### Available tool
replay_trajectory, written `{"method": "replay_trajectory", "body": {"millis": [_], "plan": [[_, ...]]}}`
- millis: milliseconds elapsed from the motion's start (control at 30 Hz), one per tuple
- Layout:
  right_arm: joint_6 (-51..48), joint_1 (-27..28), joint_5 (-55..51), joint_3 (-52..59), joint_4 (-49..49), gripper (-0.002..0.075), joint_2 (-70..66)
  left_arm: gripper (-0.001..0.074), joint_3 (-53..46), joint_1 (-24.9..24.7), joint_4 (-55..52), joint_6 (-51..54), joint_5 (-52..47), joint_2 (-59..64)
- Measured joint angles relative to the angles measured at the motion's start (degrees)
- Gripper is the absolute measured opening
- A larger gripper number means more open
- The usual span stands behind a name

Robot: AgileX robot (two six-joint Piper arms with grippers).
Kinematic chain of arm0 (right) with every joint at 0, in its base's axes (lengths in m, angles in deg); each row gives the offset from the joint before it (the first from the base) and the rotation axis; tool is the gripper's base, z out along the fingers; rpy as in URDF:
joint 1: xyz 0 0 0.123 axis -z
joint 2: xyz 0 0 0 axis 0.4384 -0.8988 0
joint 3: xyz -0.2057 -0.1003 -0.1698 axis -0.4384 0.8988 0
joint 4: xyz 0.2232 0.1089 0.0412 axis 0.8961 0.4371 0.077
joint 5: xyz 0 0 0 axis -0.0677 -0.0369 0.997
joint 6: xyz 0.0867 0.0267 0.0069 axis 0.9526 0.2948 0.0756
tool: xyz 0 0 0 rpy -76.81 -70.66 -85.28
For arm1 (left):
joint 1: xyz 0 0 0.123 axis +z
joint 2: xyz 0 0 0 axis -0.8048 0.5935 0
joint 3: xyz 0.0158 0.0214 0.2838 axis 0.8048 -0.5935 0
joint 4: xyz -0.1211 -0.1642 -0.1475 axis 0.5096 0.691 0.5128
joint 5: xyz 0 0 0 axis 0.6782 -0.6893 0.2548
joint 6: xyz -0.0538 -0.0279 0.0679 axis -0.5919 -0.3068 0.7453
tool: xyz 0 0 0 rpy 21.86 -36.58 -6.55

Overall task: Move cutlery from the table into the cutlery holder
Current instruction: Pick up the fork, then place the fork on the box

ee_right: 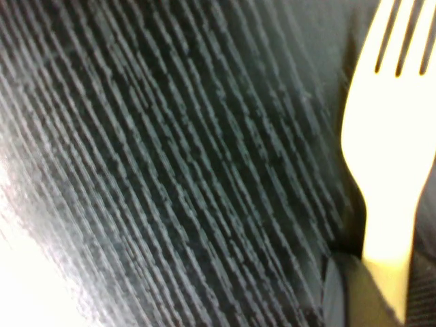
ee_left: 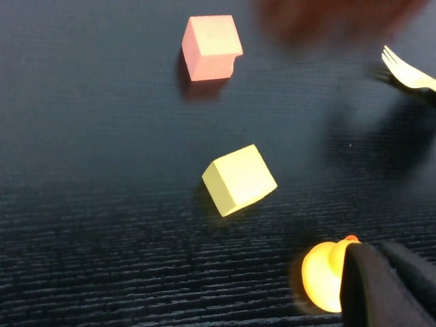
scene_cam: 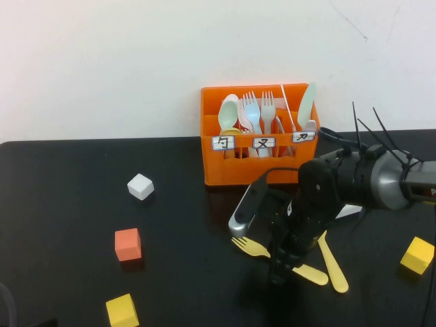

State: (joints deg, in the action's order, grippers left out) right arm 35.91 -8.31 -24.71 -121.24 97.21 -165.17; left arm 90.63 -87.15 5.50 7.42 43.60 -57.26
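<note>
While the right gripper (scene_cam: 281, 262) presses down on the black table (scene_cam: 68, 191) with its jaws closed around the handle of the flat yellow plastic fork (scene_cam: 251, 247), a second yellow utensil (scene_cam: 333, 262) lies just beside it. Behind stands the orange plastic cutlery holder (scene_cam: 231, 167). Part of the left gripper appears in the left wrist view.

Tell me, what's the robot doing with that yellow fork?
The right gripper is down on the black table, closing in on the handle of the yellow fork; the right wrist view shows the fork right between its fingers. Another yellow utensil lies beside it, not yet picked up. The orange holder behind already has spoons and forks standing in it. The left gripper waits near the table's front left corner, over some blocks.
</note>
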Motion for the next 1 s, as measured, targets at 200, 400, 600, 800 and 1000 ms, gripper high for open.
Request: {"method": "replay_trajectory", "body": {"millis": [200, 400, 600, 800, 1000], "plan": [[5.08, 0.0, 0.0, 0.0, 0.0, 0.0138, 0.0, -0.0001, 0.0, 0.0, 0.0, 0.32, 0.38, 0.0], [5.22, 0.0, -1.71, 0.1, 3.4, 0.0138, 3.0, -0.0001, 0.0, 0.0, 0.0, 0.64, 0.38, 0.0], [2.58, -0.1, -0.49, 0.1, 8.29, 0.0137, 11.88, -0.0001, 0.0, 0.0, 0.0, 1.02, 0.46, 0.0], [2.23, -0.1, 8.45, 0.1, 9.58, 0.0137, 20.41, -0.0002, 0.0, 0.0, 0.0, 1.02, 0.6, 0.0], [2.23, -0.1, 26.53, 0.1, 12.15, 0.0137, 22.78, -0.0001, 0.0, 0.0, 0.0, 1.02, 0.6, 0.0]]}}
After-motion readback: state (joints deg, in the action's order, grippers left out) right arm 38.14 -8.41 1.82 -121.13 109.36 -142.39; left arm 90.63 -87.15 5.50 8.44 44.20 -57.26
